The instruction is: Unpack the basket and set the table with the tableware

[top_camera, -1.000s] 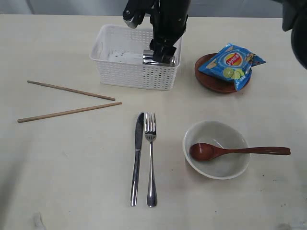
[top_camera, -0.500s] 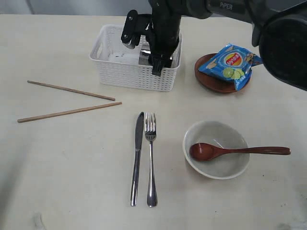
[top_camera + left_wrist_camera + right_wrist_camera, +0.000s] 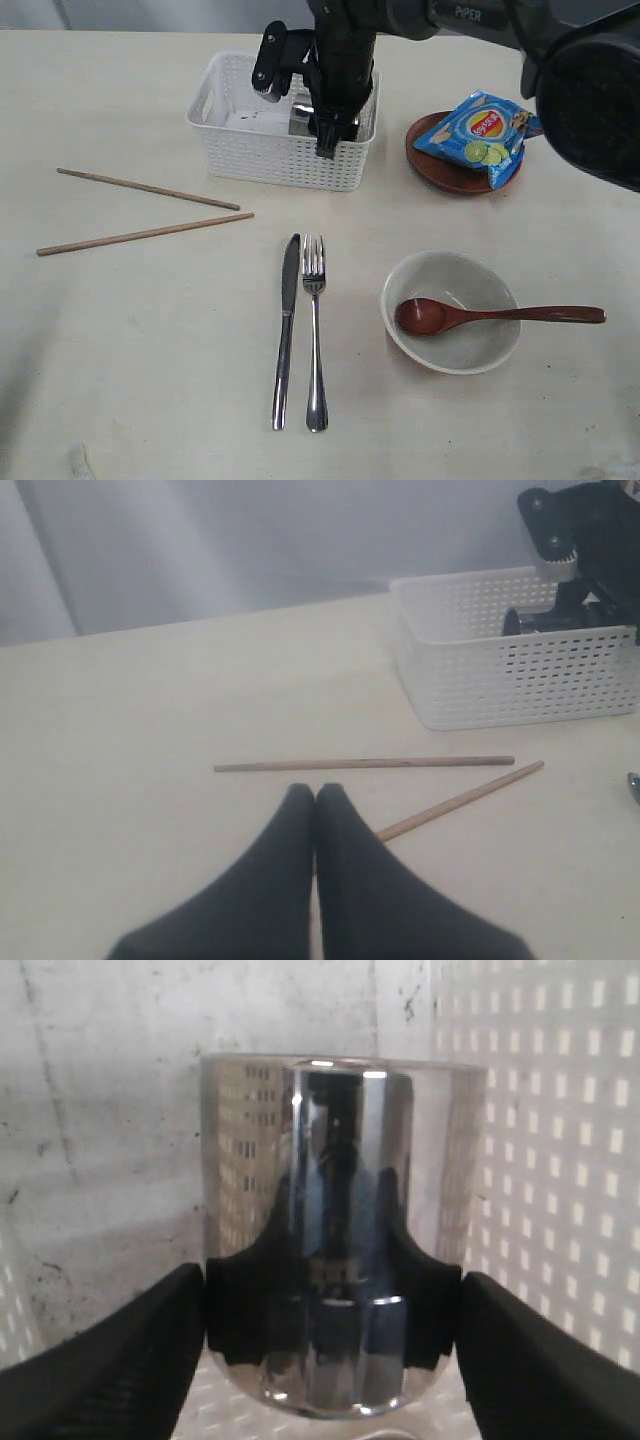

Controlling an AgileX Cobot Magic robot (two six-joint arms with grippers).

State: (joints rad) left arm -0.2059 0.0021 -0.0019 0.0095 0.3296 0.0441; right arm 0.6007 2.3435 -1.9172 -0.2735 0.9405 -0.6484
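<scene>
Pale cream table [image 3: 150,340], faint scuffs, grey wall behind. White basket [image 3: 270,160] at the far middle.

Already laid out, so likely done with:
- two chopsticks [image 3: 148,188] on the left, splayed apart rather than paired
- knife [image 3: 286,320] and fork [image 3: 315,330] side by side, near centre, handles toward the near edge
- bowl [image 3: 470,350] near right, with the wooden spoon [image 3: 480,315] resting in it, handle over the rim to the right
- red-brown plate [image 3: 440,170] far right, chips bag [image 3: 482,128] lying on it

Right pincer [image 3: 320,130] reaches down into the right end of the basket. Its wrist view shows the jaws spread wide astride a steel cup [image 3: 330,1210] that lies on its side on the basket floor, close to the lattice wall. The pads sit right at the cup's sides; whether they press yet, I cannot tell. A wide stance suits the round body, and coming in from above clears the walls.

Left pincer [image 3: 316,798] hangs over the left of the table by the chopsticks, fingers pressed together, holding nothing. My guess is it is parked out of the way.

I judge the cup to be the last piece to come out. Polished steel may slip.
</scene>
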